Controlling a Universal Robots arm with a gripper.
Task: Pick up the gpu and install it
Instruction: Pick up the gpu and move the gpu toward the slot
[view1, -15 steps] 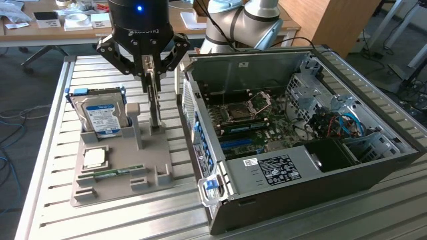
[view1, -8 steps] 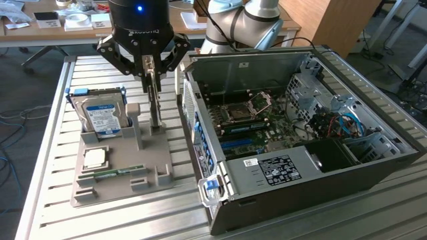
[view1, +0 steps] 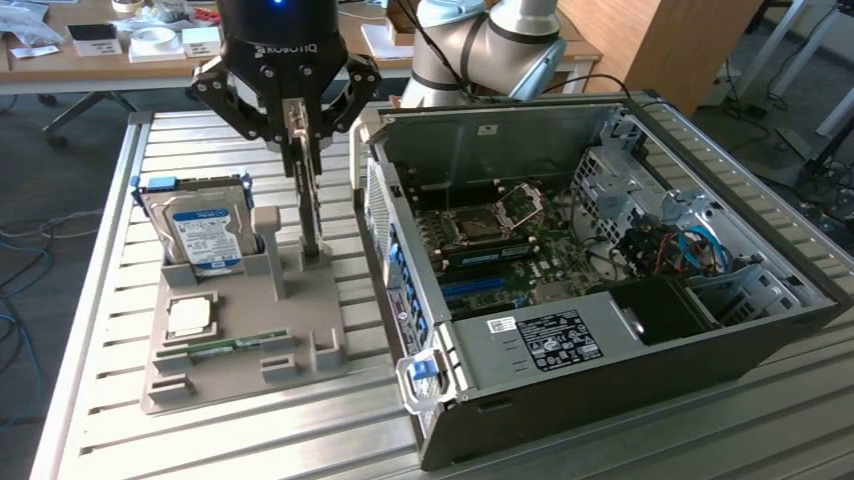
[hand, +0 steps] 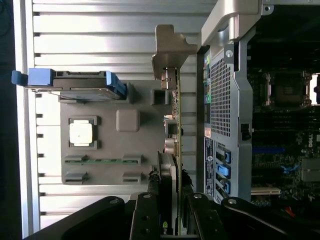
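Observation:
The gpu (view1: 310, 200) is held on edge above the grey holder (view1: 314, 350), seen as a thin dark card. Its silver end bracket (hand: 170, 47) sticks out past the holder in the wrist view. My gripper (view1: 302, 125) hangs straight above it, with its black fingers (hand: 147, 217) closed on both faces of the card's upper edge. In the wrist view the gpu (hand: 172, 125) runs between the fingers of the gripper (hand: 170, 220). The card's lower edge is clear of the holder.
A silver hard drive (view1: 200, 230) with a blue-white label stands in the same holder; a processor chip (view1: 191, 315) and a green memory stick (view1: 227, 347) lie on it. The open computer case (view1: 534, 400) lies close beside the holder, motherboard (view1: 494, 240) exposed. The table is slatted metal.

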